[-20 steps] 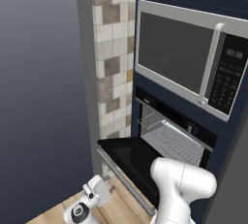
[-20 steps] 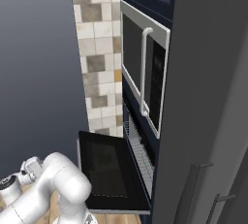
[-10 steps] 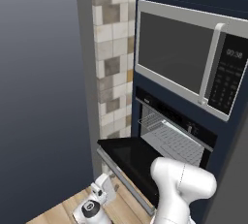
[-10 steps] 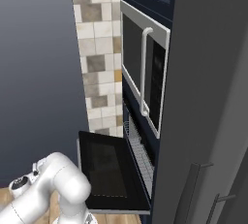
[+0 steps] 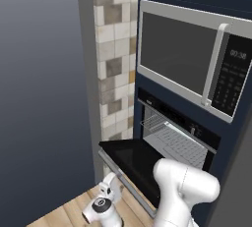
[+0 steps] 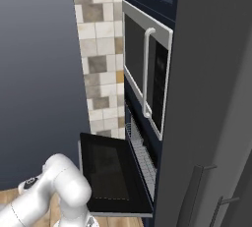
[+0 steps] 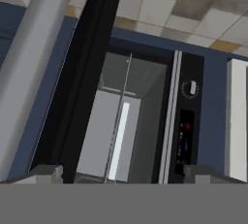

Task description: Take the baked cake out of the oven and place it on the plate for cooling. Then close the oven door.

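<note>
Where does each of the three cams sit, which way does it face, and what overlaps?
Left base view: behind the arm to its left, facing forward and down at the oven, the open oven door and the microwave; white arm at lower right, open gripper low by the door.
Right base view: behind to the right, facing the oven front at a steep angle; arm at lower left.
Hand view: on the hand, rolled sideways, looking into the oven; fingertips at bottom.
Shared: all three show the oven and its dropped door; both base views show the microwave.
</note>
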